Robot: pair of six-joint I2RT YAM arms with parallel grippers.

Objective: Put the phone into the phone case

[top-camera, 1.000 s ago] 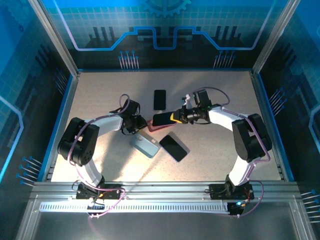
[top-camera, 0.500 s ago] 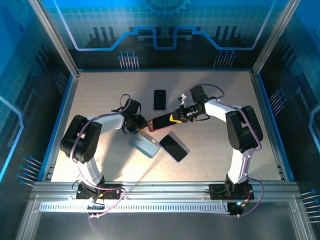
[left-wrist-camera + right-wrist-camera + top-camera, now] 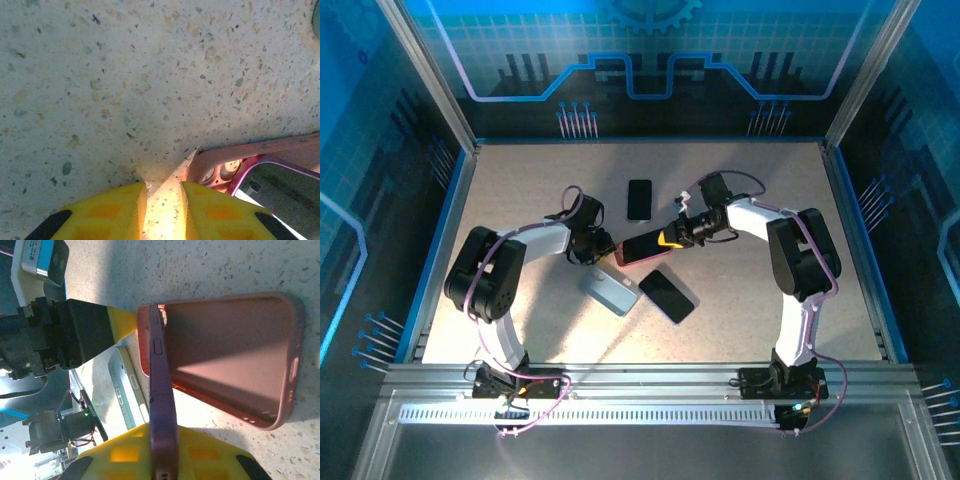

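Your purple phone (image 3: 161, 390) is not in the pink phone case (image 3: 225, 355) yet; call this roughly the midpoint. The phone is off the table (image 3: 125, 75), clamped by its front and back in the right gripper (image 3: 162, 440). It is tilted at a shallow angle over the case. Its far end meets the case's end wall, but the rest stands clear of the open shell.

The case lies flat on the tabletop, cavity up and empty, just under the phone near mid-table.

The left gripper (image 3: 162, 200) sits low against the case's far corner. Its yellow fingers are nearly together with a slim gap and nothing between them, so it looks like a brace, not a grasp. From the left wrist you see the case's camera cut-out corner just beside the fingertip. Whether it actually touches, you cannot tell.

- Done: phone picked up, brought over the case, one end lined up.
- Left: lay the phone flat into the shell, press the edges in so the lip closes round it, then let go.

Nearby and not involved:
- A black phone (image 3: 639, 199) farther back.
- A second black phone (image 3: 667, 295) toward you.
- A pale blue-grey phone (image 3: 610, 291) case beside that second one.
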